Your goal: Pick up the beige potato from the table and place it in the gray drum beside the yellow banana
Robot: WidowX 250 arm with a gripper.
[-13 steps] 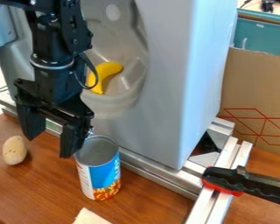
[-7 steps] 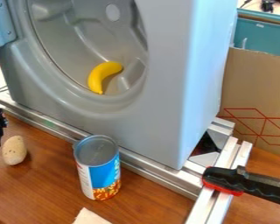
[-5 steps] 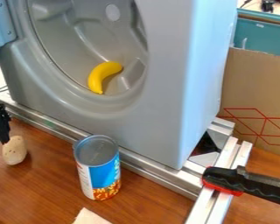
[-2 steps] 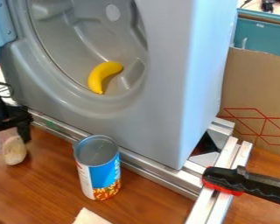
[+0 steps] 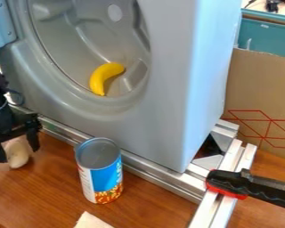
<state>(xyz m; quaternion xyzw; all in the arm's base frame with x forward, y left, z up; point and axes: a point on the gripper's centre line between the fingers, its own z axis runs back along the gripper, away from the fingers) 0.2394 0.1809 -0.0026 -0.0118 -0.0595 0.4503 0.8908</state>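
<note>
Have gripper [image 5: 16,153] left of the can [image 5: 98,171], down over the potato [image 5: 18,156]. Fingers apart, one on either side of it; can't tell if touching. See potato on the wooden table [image 5: 46,191], left of can. Can stands upright. Also see banana [image 5: 103,78] in the grey tub [image 5: 163,111] behind can, black-and-red clamp [image 5: 228,181] on metal rails [image 5: 219,200] right of can, pale scrap [image 5: 91,221] in front of can.

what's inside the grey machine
A yellow banana lies low inside the grey machine. The part of the interior behind its front panel is covered, so I can't tell what's there.
</note>
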